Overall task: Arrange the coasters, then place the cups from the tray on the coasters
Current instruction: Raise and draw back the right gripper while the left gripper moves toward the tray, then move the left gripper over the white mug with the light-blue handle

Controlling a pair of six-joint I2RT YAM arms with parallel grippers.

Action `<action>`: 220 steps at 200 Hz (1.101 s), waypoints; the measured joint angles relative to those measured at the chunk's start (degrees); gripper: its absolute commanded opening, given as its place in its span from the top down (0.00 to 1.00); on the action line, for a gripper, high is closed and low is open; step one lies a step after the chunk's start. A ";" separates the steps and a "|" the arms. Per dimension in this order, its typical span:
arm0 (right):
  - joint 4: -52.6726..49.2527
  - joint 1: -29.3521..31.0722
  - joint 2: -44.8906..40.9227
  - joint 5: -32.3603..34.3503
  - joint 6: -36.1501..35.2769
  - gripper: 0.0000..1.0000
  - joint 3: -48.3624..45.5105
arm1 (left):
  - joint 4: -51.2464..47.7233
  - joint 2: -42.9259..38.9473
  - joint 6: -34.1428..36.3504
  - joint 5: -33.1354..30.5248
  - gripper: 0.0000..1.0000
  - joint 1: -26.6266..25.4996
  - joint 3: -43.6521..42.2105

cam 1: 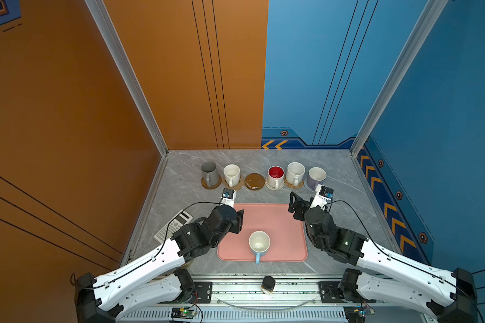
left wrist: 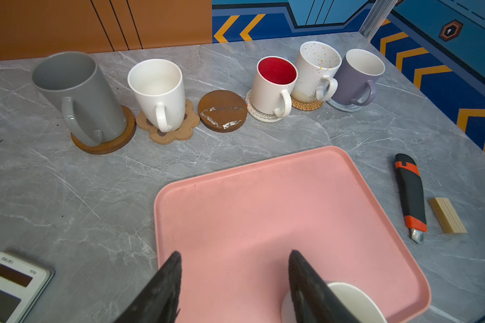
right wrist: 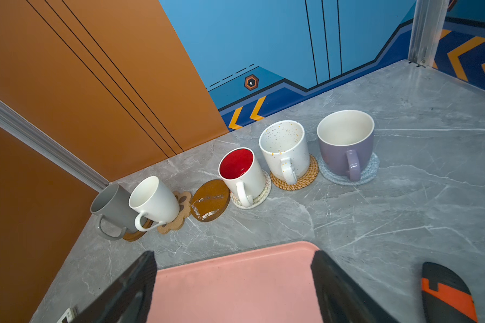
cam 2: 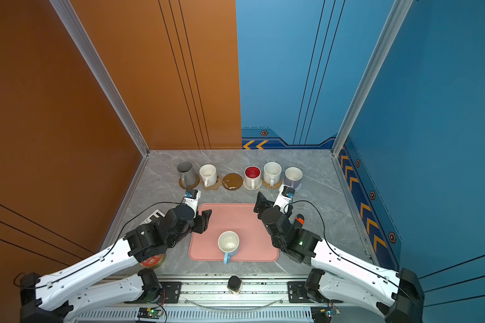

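Blue cup [cam 1: 259, 243] on tray [cam 1: 287, 223], just beside left gripper [left wrist: 234, 254]

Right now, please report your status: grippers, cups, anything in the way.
Left gripper and right gripper open, empty. Light blue cup on tray; bare brown coaster waits. Utility knife beside tray, off the path.

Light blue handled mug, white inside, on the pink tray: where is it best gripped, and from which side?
The light blue mug stands upright, mouth open, on the pink tray, its handle pointing toward the robot. Probably grip the rim wall from above, one finger inside, one outside, clear of the handle.
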 measured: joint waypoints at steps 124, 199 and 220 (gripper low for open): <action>0.20 -1.95 -0.02 -0.02 -0.46 0.14 -1.36 | -14.75 -6.49 -4.63 -0.98 0.39 -14.62 2.32; 0.17 -3.37 -0.02 -0.22 -0.42 0.14 -1.77 | -19.69 -2.27 -12.22 -1.20 0.40 -21.59 1.81; 0.20 -3.76 -0.02 -0.22 -0.31 0.14 -1.84 | -20.26 -1.22 -13.92 -1.18 0.40 -23.04 1.81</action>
